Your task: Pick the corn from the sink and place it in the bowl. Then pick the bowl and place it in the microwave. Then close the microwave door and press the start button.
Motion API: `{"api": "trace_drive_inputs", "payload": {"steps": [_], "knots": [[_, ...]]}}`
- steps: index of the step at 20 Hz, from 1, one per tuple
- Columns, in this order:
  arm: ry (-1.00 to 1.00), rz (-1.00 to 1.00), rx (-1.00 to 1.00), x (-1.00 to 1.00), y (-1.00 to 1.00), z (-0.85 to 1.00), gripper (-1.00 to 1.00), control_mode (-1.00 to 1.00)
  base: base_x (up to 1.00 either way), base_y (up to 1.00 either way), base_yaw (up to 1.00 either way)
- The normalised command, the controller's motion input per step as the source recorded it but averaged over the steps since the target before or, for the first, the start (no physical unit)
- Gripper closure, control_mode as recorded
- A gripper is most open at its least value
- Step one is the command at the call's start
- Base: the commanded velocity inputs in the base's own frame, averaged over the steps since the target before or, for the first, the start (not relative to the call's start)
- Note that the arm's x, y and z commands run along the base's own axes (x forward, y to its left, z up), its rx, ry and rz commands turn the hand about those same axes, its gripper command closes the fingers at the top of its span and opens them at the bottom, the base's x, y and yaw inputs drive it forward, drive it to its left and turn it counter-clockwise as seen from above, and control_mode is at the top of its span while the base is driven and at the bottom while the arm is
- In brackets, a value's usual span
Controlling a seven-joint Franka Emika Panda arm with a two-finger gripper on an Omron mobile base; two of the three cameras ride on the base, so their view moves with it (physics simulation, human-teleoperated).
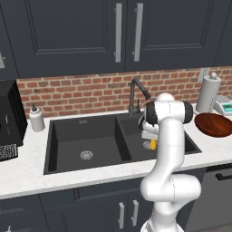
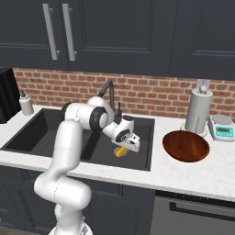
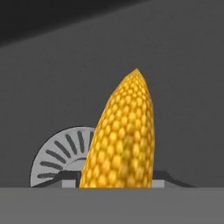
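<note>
The yellow corn [image 3: 124, 135] sticks up between my finger tips, with my gripper [image 3: 114, 177] shut on it. It hangs above the right basin of the black sink [image 1: 68, 136], over a round metal drain [image 3: 54, 159]. From the right base view the corn [image 2: 120, 151] pokes out below the hand, in the air over the sink [image 2: 41, 128]. From the left, the corn [image 1: 153, 144] peeks from behind my arm. The reddish-brown bowl [image 2: 186, 146] rests on the counter to the sink's right, also seen as bowl [image 1: 215, 124].
A dark gooseneck faucet [image 1: 136, 93] stands behind the sink. A paper towel roll [image 2: 198, 111] and a small scale [image 2: 223, 126] stand behind the bowl. A soap bottle [image 1: 36, 118] is left of the sink, beside a black appliance [image 1: 9, 118]. Dark cabinets hang overhead.
</note>
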Motion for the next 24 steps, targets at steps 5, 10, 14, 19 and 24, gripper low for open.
{"api": "trace_drive_inputs", "payload": {"steps": [5,10,14,19,24], "knots": [[-0.09,0.0,0.0,-0.68,-0.01,0.5,1.0,-1.0,0.0,0.0,0.0],[-0.11,0.0,0.01,-0.61,0.0,0.64,1.0,-1.0,0.0,0.0,0.0],[-0.1,-0.01,0.04,-0.53,0.0,0.95,1.0,-1.0,0.0,0.0,0.0],[-0.04,-0.05,0.02,-0.4,0.0,0.99,1.0,-1.0,0.0,0.0,0.0],[0.0,-0.11,0.0,-0.48,-0.1,1.0,1.0,-1.0,0.0,0.0,0.0]]}}
